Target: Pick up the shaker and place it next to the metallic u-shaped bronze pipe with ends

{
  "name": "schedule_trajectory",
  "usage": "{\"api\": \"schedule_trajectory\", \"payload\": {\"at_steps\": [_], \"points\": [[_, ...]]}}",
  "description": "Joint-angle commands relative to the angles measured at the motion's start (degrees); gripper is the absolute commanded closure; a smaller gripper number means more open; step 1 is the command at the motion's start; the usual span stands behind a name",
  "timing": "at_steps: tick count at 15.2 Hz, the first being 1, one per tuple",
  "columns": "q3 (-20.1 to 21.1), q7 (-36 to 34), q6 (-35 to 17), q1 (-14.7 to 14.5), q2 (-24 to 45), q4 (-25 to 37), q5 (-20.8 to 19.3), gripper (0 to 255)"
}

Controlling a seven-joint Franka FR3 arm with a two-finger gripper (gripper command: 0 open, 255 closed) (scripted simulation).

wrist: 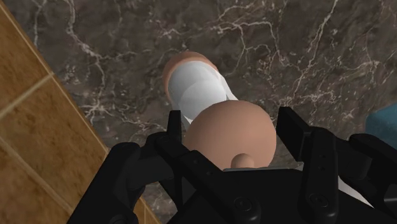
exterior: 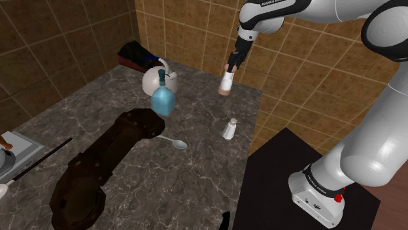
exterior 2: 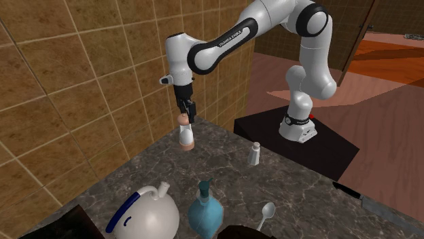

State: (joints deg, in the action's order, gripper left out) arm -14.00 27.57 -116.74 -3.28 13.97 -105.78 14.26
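Note:
A shaker (exterior: 227,83) with a white body and tan ends stands upright on the dark marble counter (exterior: 196,170), close to the tiled wall. My gripper (exterior: 231,67) is shut on its upper part. The second exterior view has the shaker (exterior 2: 186,136) under the gripper (exterior 2: 185,119), its base on the counter. In the wrist view the black fingers (wrist: 175,127) clasp the shaker (wrist: 210,95) from both sides of the gripper (wrist: 232,127). A big dark brown bent pipe (exterior: 98,163) lies across the counter's near part, well away from the gripper.
A small white shaker with a grey cap (exterior: 229,129) stands near the counter's edge by the stand (exterior: 307,189). A white teapot (exterior: 159,80), a blue soap bottle (exterior: 163,100) and a spoon (exterior: 173,141) lie between gripper and pipe. Tiled walls bound two sides.

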Motion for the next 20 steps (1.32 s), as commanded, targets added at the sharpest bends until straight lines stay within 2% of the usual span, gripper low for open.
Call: {"api": "schedule_trajectory", "payload": {"at_steps": [1, 9, 20], "points": [[0.0, 0.0, 0.0, 0.0, 0.0, 0.0, 0.0, 255], [0.0, 0.0, 0.0, 0.0, 0.0, 0.0, 0.0, 255], [-0.3, -1.8, 7.5, 0.0, -2.5, 5.2, -1.4, 255]]}}
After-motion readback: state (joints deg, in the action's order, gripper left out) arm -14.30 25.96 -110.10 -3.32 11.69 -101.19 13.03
